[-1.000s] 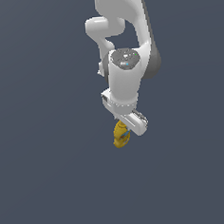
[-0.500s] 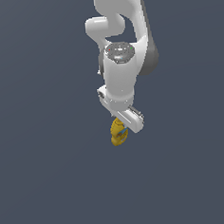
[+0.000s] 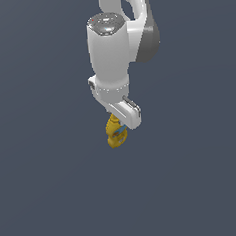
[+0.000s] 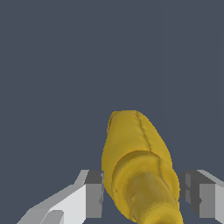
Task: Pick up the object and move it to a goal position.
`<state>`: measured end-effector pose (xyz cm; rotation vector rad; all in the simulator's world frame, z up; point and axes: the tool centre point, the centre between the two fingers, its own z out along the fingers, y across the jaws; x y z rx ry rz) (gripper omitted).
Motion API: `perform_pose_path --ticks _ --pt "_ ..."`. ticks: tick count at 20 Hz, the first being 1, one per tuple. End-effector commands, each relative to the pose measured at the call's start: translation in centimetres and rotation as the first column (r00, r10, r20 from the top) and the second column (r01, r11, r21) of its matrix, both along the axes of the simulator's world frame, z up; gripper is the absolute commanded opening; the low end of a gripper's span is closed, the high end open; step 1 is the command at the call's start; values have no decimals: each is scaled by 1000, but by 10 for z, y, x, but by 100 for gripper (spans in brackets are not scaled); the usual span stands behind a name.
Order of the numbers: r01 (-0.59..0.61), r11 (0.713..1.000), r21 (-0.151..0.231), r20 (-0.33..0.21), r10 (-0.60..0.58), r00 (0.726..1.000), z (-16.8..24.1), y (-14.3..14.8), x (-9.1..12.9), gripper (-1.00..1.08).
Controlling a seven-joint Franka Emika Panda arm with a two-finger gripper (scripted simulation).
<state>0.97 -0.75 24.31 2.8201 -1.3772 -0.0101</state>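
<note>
Pointing down, gripper (image 3: pixel 118 126) clamping object (image 3: pixel 116 134).

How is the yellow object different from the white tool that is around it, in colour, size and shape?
Colour: the yellow object is yellow-orange with a thin blue band; the tool is white with grey finger pads. Size: the object is much smaller than the tool. Shape: the object is lumpy and rounded; the tool has flat, blocky fingers. Both hang together under the arm.

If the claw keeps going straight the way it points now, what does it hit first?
Nothing visible: beyond the claw and the object it holds there is only plain grey background, though depth is unclear.
</note>
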Motion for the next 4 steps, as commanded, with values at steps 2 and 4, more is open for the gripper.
perform_pose_path --ticks 2,4 --pt "-1 1000 0 7 1 1000 12 -5 1 -100" --pt "-1 1000 0 7 1 1000 13 -5 2 -100"
